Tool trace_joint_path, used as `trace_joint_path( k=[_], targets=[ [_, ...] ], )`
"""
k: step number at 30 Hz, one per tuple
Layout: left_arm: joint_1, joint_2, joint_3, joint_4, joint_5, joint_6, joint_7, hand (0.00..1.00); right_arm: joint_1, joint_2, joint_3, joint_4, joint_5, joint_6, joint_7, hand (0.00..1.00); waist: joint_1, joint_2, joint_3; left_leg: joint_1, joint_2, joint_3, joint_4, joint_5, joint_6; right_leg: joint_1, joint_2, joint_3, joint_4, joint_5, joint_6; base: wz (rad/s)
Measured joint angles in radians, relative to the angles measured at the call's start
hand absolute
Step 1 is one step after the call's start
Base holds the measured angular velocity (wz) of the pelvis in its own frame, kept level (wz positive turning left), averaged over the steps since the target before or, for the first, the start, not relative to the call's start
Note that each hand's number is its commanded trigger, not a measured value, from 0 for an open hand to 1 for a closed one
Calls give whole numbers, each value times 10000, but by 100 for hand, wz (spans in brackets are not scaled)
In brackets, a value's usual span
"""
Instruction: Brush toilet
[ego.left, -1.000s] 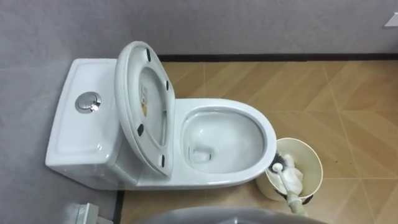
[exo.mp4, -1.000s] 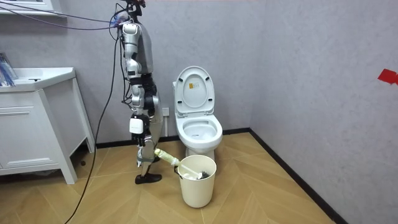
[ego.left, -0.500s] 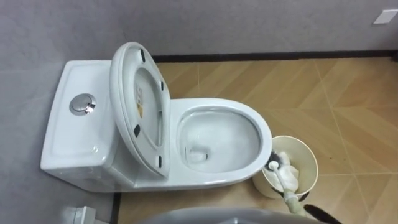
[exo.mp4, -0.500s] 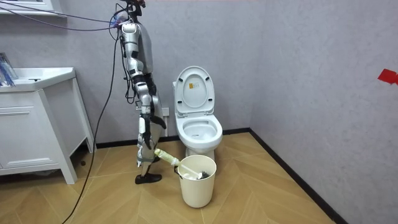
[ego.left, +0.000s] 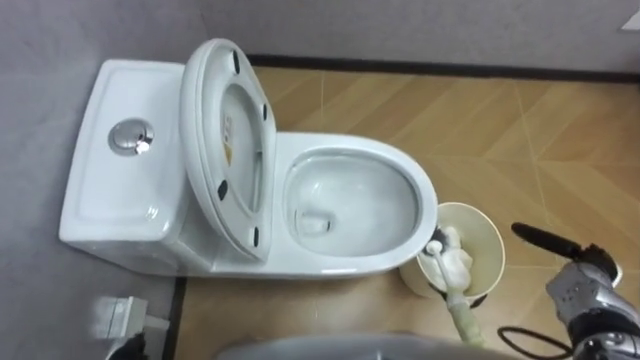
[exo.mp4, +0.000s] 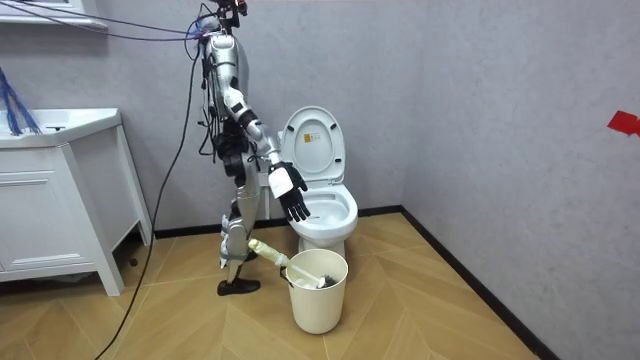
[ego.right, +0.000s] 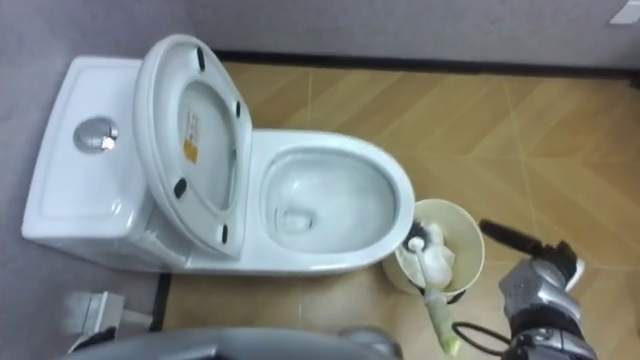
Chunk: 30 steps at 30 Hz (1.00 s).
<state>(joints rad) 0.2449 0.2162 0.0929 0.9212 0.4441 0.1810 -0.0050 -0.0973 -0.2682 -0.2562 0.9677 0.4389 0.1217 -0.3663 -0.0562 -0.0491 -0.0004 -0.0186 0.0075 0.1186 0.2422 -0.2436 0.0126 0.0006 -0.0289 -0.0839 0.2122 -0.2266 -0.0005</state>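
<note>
Robot stands beside the toilet (ego.left: 350, 205); right hand (exo.mp4: 289, 190) held out near the bin (ego.left: 487, 238), fingers (ego.left: 538, 237) straight and apart; brush (ego.left: 455, 265) sits in the bin.

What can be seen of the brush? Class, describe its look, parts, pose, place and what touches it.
The brush is pale and plastic-looking. Its thin white shaft and small dark-bristled head sit inside the round cream bin beside the toilet; its slim yellow-green handle slants up over the bin's near rim toward the robot. It leans tilted, resting on that rim. The open right hand hovers near the bin, apart from the brush.
</note>
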Motion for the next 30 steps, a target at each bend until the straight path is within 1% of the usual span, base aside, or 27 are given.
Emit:
trace_joint_path(
  k=[2, 3, 4, 5, 6, 7, 8, 9, 10, 11, 13, 16, 17, 18, 19, 20, 21, 23, 24, 26, 29, 30],
  targets=[
    [-158, 2, -9, 23, -4, -143, 0, 0, -24, -26, 214, 51, -217, -58, 112, 0, 47, 66, 18, -325, 10, -84, 106, 0, 0, -266, 8, -33, 95, 25, -11, 6],
    [-203, 2, -36, 37, -98, -220, 0, 0, -82, -54, 351, 328, -465, -192, 191, 0, 58, 115, 37, -466, 14, -107, 167, 1, 1, -370, 6, -70, 97, 47, -11, 7],
    [-204, 12, -89, 50, -208, -249, 0, 0, -141, -76, 409, 513, -607, -221, 218, 0, 70, 148, 48, -520, 14, -109, 174, 2, 3, -442, 2, -73, 103, 50, -11, 6],
    [-211, 16, -189, 58, -209, -323, 1, 0, -239, -108, 401, 861, -854, -238, 224, 0, 73, 213, 15, -685, 13, -119, 211, 3, 6, -602, -8, -95, 138, 56, -7, 0],
    [-255, 13, -198, 53, -204, -389, 3, 0, -288, -122, 418, 1128, -1047, -289, 214, 0, 116, 278, 16, -877, 25, -125, 296, 5, 8, -762, -5, -102, 163, 76, -9, 0],
    [-356, 14, -214, 51, -207, -396, 6, 0, -319, -130, 495, 1264, -1095, -321, 198, 0, 147, 308, 27, -974, 39, -133, 337, 5, 9, -859, -1, -116, 193, 99, -17, 0],
    [-456, 41, -354, 64, -308, -392, 33, 0, -345, -166, 871, 1468, -1129, -403, 209, 0, 203, 380, 54, -1231, 56, -159, 457, 8, 13, -1050, -10, -231, 317, 108, -28, 9],
    [-661, 70, -509, 103, -456, -410, 37, 0, -410, -186, 1119, 1763, -1130, -455, 230, 0, 204, 435, 69, -1562, 55, -283, 653, 9, 15, -1304, -32, -375, 425, 111, -33, 15],
    [-801, 74, -588, 119, -511, -432, 42, 0, -452, -194, 1183, 1947, -1136, -465, 274, 0, 211, 461, 67, -1731, 55, -358, 743, 9, 15, -1446, -41, -449, 504, 111, -33, 22],
    [-1067, 83, -713, 144, -635, -522, 53, 0, -540, -200, 1227, 2225, -1138, -458, 397, 0, 285, 498, 76, -2048, 60, -392, 883, 17, 28, -1769, -60, -553, 698, 108, -37, 6],
    [-1668, 94, -846, 461, -1034, -787, 207, 0, -911, -212, 1593, 2714, -1215, -473, 477, 0, 608, 481, 118, -2706, 117, -367, 1168, 33, 56, -2662, -92, -570, 1424, 93, -58, -11],
    [-2249, 101, -871, 656, -1206, -975, 312, 0, -1448, -297, 1682, 3221, -1352, -478, 645, 0, 655, 417, 183, -3579, 119, -395, 1646, 47, 79, -3539, -144, -592, 1905, 68, -94, -1],
    [-2492, 106, -891, 831, -1404, -1065, 401, 0, -1602, -349, 1732, 3364, -1426, -508, 699, 0, 643, 389, 268, -3998, 118, -399, 1889, 59, 100, -3918, -181, -648, 2092, 56, -116, 4],
    [-2657, 129, -1017, 897, -1595, -1120, 476, 0, -1874, -412, 1862, 3492, -1540, -576, 760, 0, 662, 387, 324, -4456, 103, -434, 2143, 63, 108, -4314, -224, -754, 2278, 21, -174, 6],
    [-2727, 145, -1099, 929, -1653, -1164, 534, 0, -1933, -441, 1947, 3528, -1583, -589, 782, 0, 665, 386, 327, -4686, 100, -453, 2261, 65, 113, -4509, -234, -784, 2364, 15, -183, 11],
    [-2838, 207, -1288, 911, -1776, -1213, 651, 0, -2062, -466, 2062, 3593, -1610, -591, 825, 0, 694, 358, 344, -5166, 104, -479, 2510, 75, 131, -4964, -249, -816, 2587, 2, -205, 7],
    [-2968, 248, -1457, 915, -1791, -1205, 750, 0, -2145, -516, 2217, 3675, -1587, -590, 862, 0, 778, 323, 372, -5604, 107, -512, 2768, 81, 142, -5400, -273, -823, 2829, -16, -235, 6],
    [-3157, 268, -1663, 911, -1790, -1211, 929, 0, -2243, -616, 2369, 3747, -1576, -590, 863, 0, 904, 293, 392, -6216, 102, -561, 3077, 98, 176, -6025, -325, -835, 3146, -50, -260, 5],
    [-3295, 277, -1787, 909, -1791, -1216, 1070, 0, -2299, -642, 2419, 3821, -1513, -592, 863, 0, 938, 307, 399, -6551, 87, -663, 3193, 117, 194, -6338, -353, -869, 3332, -54, -269, 9],
    [-3358, 302, -1972, 903, -1801, -1234, 1263, 0, -2390, -668, 2678, 3898, -1296, -592, 865, 0, 961, 317, 412, -6961, 47, -741, 3376, 162, 215, -6724, -414, -937, 3562, -63, -283, 13],
    [-3627, 318, -2230, 827, -1815, -1312, 1637, 0, -2548, -797, 2867, 3920, -1161, -595, 879, 0, 1002, 333, 419, -7689, -42, -803, 3616, 223, 256, -7472, -499, -941, 3927, -72, -287, 9],
    [-3722, 326, -2377, 720, -2040, -1320, 1814, 0, -2630, -858, 2954, 3898, -1077, -594, 878, 0, 1059, 350, 414, -7981, -48, -799, 3796, 239, 274, -7754, -528, -940, 4102, -80, -288, 3]
  ],
)
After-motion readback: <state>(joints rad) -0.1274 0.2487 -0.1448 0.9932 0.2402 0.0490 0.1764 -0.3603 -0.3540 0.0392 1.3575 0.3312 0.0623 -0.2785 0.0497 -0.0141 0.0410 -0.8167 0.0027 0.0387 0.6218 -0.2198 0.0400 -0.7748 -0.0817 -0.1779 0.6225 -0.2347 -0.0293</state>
